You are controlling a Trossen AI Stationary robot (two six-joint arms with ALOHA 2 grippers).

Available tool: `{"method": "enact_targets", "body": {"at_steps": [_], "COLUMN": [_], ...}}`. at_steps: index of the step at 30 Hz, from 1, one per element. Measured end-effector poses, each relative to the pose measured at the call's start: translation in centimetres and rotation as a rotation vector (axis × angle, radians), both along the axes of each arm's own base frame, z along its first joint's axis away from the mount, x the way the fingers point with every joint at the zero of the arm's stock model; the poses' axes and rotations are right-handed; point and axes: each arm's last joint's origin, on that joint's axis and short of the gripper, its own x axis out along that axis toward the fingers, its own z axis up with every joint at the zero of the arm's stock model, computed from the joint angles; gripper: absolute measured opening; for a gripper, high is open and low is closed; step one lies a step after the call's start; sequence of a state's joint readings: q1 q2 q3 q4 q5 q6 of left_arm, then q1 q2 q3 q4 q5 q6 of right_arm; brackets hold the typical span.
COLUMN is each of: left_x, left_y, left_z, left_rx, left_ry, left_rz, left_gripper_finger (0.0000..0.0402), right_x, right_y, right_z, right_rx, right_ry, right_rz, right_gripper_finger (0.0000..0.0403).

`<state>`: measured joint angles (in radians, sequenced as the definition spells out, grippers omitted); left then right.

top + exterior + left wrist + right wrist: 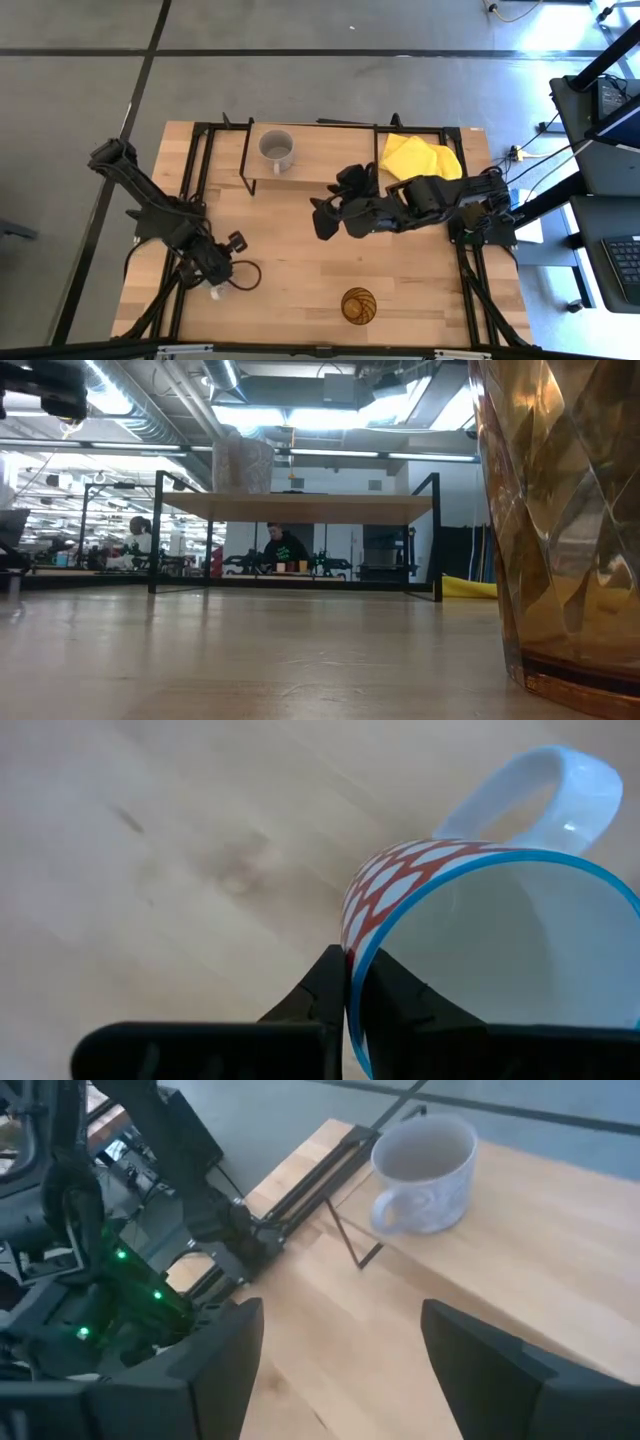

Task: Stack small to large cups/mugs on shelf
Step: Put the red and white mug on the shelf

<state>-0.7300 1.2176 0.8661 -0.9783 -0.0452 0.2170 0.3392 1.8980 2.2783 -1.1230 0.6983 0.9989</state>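
Ceramic sits between my left fingers (335,995) right now: they are pinched on the rim of the white mug (480,930), one finger inside the bowl and one against its red-patterned outer wall. From above, my left gripper (215,285) and that mug lie well away from the shelf (320,160), toward the tabletop's near corner on my left side. A mug like this is stiff, glazed and slick, and fairly heavy for a thin rim pinch, so I judge it could swing or slide if I tilt it. Keeping the wall square between my pads looks safer than reaching for the handle (530,795), which curves away on the far side of the cup.

The grey mug (277,149) already stands upright on the shelf, near its left end, handle toward the table's middle. My right gripper (325,215) hovers just off the shelf's front edge, fingers spread wide and holding nothing; its wrist camera sees the same grey mug (425,1170) ahead.

The amber tumbler (359,305) stands alone well in front of the shelf, close to the table's near edge. It is ribbed and has no handle, probably light but hard and slippery, so I would clasp it around the body.
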Motion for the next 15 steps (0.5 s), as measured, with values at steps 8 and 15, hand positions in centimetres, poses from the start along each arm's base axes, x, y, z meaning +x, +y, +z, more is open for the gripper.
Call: {"method": "enact_targets", "body": {"at_steps": [8,15], "left_x": [0.2,0.6], "left_y": [-0.8,-1.2], "left_z": [-0.7,1.7], "left_rx": [0.047,0.035], "left_ry": [0.037,0.008], "left_rz": [-0.149,-0.148], "left_gripper_finger": [0.0013,0.0025], "right_x": [1.4,2.4], "right_y": [0.5,0.8], "right_z": [-2.5,-4.0], "right_rx": [0.047,0.065], "right_ry": [-0.013,-0.041], "right_rz": [-0.033,-0.026], "right_gripper_finger": [0.0272,0.0272]}}
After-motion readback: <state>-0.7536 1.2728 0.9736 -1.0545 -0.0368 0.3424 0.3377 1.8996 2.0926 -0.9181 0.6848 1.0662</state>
